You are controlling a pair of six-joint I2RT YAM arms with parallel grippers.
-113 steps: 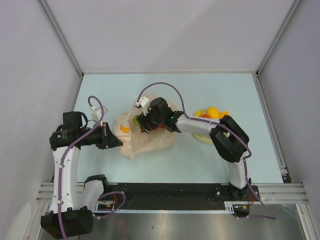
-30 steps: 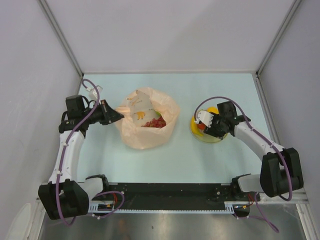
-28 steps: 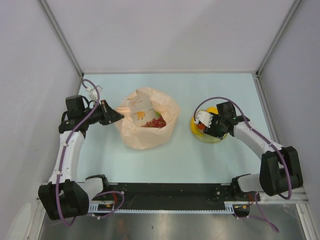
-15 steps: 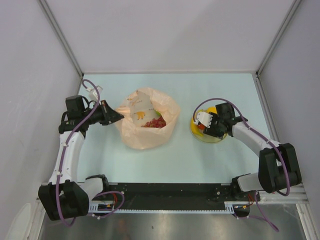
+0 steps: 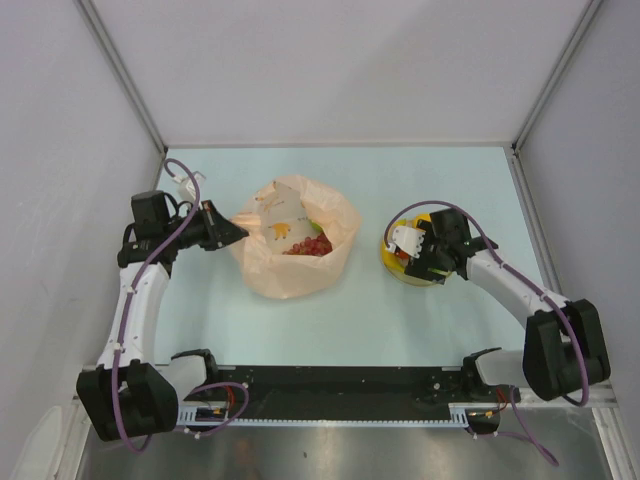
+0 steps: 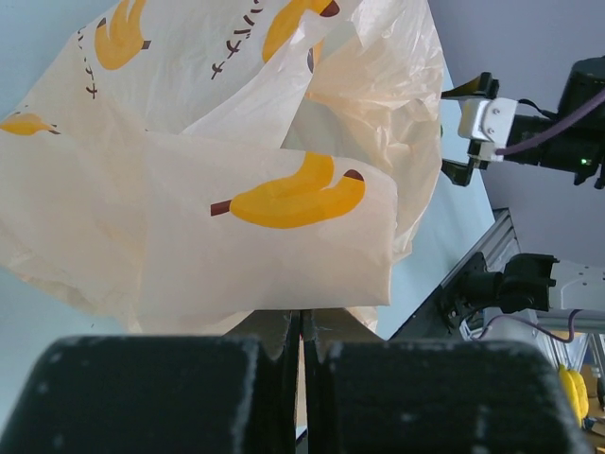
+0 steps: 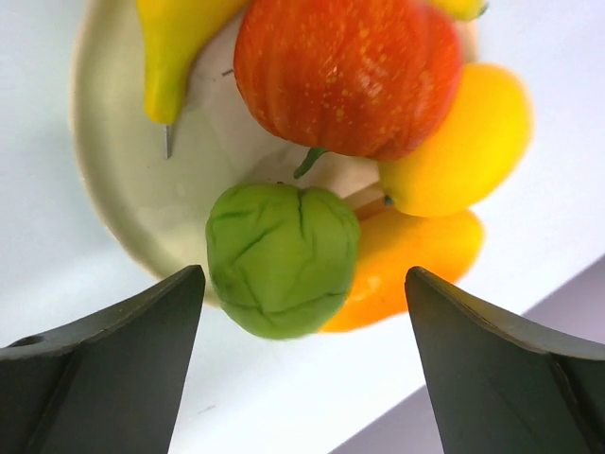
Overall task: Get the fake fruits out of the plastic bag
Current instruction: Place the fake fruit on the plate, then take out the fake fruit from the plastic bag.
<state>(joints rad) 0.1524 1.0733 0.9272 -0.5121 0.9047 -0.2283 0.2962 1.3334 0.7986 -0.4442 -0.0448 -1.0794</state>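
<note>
The peach plastic bag (image 5: 290, 262) lies left of centre, its mouth open upward. A dark red grape bunch (image 5: 314, 246) shows inside it. My left gripper (image 5: 236, 222) is shut on the bag's left rim; the left wrist view shows the fingers (image 6: 284, 331) pinching the film (image 6: 265, 199). My right gripper (image 5: 412, 256) is open just above the cream plate (image 5: 388, 262). In the right wrist view the gripper (image 7: 302, 284) straddles a green apple (image 7: 282, 257), not touching it. A red round fruit (image 7: 350, 71), lemon (image 7: 463, 142), orange fruit (image 7: 416, 255) and banana (image 7: 175, 47) lie on the plate (image 7: 113, 180).
Grey walls close in the table at the back and on both sides. A black and metal rail (image 5: 340, 385) runs along the near edge. The right arm (image 6: 529, 132) shows beyond the bag in the left wrist view.
The right gripper left the bag, went over to the plate and now hangs open over the green apple. The left gripper moved back, still holding the bag's rim.
</note>
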